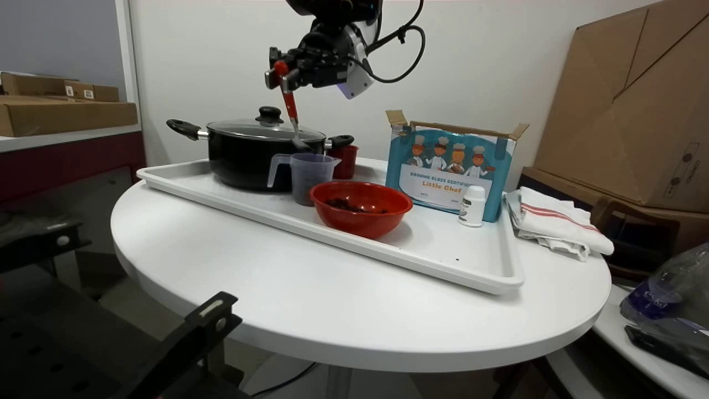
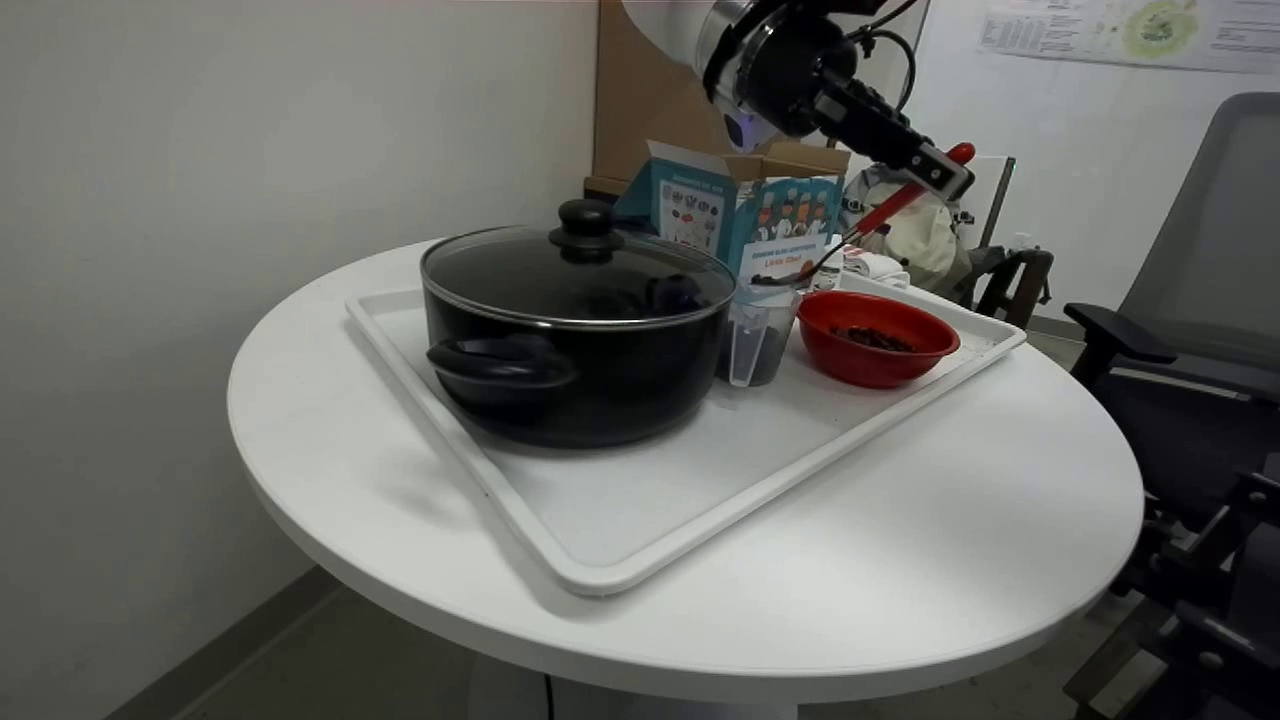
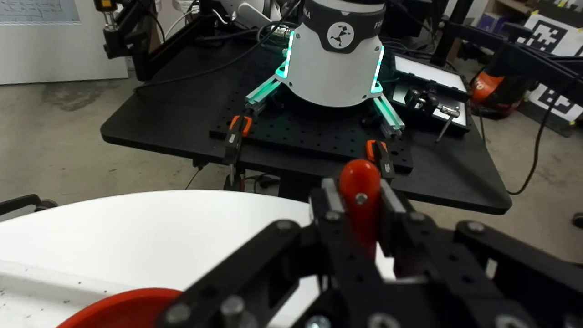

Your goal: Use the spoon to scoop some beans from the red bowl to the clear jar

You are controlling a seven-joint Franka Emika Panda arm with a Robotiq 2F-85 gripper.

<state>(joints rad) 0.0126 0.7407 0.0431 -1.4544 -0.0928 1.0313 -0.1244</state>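
In an exterior view, we see the claw (image 1: pixel 279 80) clamped on the red handle of the spoon (image 1: pixel 289 104), which slants down toward the clear jar (image 1: pixel 311 176). The jar stands on a white tray (image 1: pixel 260 213) on a round table (image 1: pixel 310 288), between a lidded black pot (image 1: pixel 243 160) and the red bowl (image 1: pixel 360 224) holding dark beans (image 1: pixel 343 205); a small red cup (image 1: pixel 346 162) sits behind the jar, and a blue box (image 1: pixel 446 173) and white shaker (image 1: pixel 472 207) stand beyond the bowl. In an exterior view, the spoon's head (image 2: pixel 792 278) hangs just above the jar's rim and looks lumpy, probably with beans, though we cannot be sure. In the wrist view, both fingers (image 3: pixel 392 200) press the handle near its end; the handle is, we judge, the right place to hold. The spoon is likely light and stiff, but smooth enough to twist there and shed beans when tipped. The pot, close beside the jar, likely leaves us little room on that side.
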